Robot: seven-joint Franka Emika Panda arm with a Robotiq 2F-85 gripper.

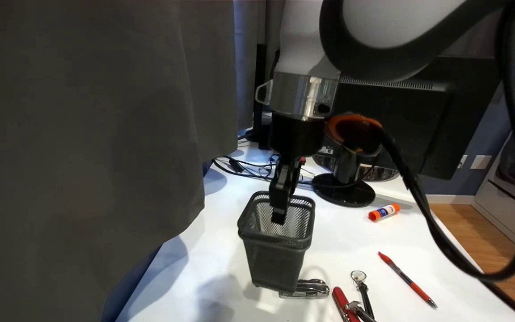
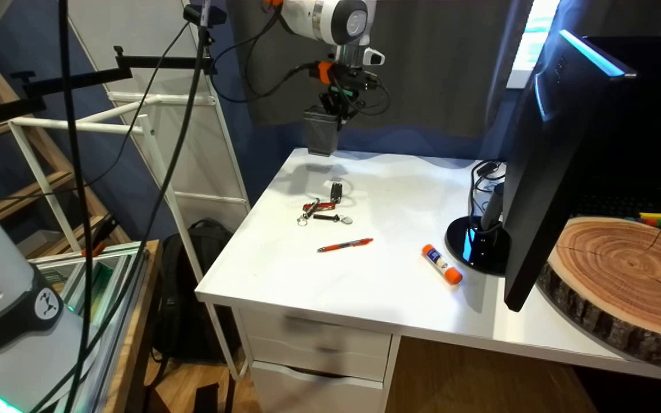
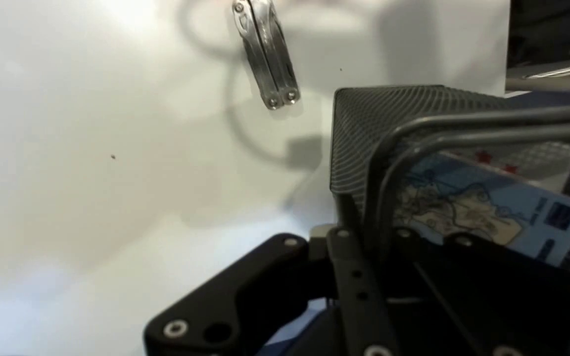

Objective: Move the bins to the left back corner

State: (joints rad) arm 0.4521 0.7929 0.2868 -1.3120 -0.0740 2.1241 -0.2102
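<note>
The bin is a dark grey mesh, squarish cup (image 1: 275,264) (image 2: 320,135). It hangs upright or nearly so above the white desk (image 2: 284,281), by the desk's far left corner in an exterior view. In the wrist view the bin (image 3: 364,128) fills the right side, and a blue map card (image 3: 488,198) and a white card with red stars lie inside it. My gripper (image 1: 279,208) (image 2: 339,109) is shut on one rim wall of the bin, one finger inside and one outside. In the wrist view the fingers (image 3: 364,227) pinch the rim; the exact contact is dark.
On the desk lie a silver multitool (image 3: 267,54), a red pocket knife (image 1: 344,304), a small key-ring item (image 1: 362,288), a red pen (image 2: 345,245) and a glue stick (image 2: 442,264). A black monitor (image 2: 566,160) and cables stand beyond. A grey curtain (image 1: 83,134) hangs close.
</note>
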